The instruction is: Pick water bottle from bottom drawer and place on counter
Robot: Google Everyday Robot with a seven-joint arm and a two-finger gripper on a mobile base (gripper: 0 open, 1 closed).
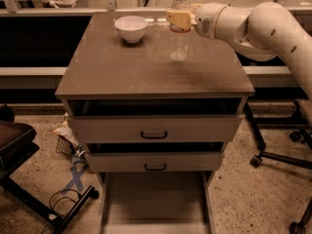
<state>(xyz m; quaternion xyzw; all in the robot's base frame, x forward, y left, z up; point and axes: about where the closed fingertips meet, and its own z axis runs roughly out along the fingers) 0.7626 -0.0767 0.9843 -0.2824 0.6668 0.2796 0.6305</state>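
Just above the counter (122, 74), far above the open drawer (153, 201), the bottle (179, 47) is held upright beside the bowl (130, 27), likely light, thin-walled and slick, with the gripper (179, 19) pinching its stiffer shoulder between both fingers.

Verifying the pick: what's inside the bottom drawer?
The bottom drawer shows only bare floor; its rear hides beneath the drawers above. The water bottle is being lowered to the counter, gripper below its neck.
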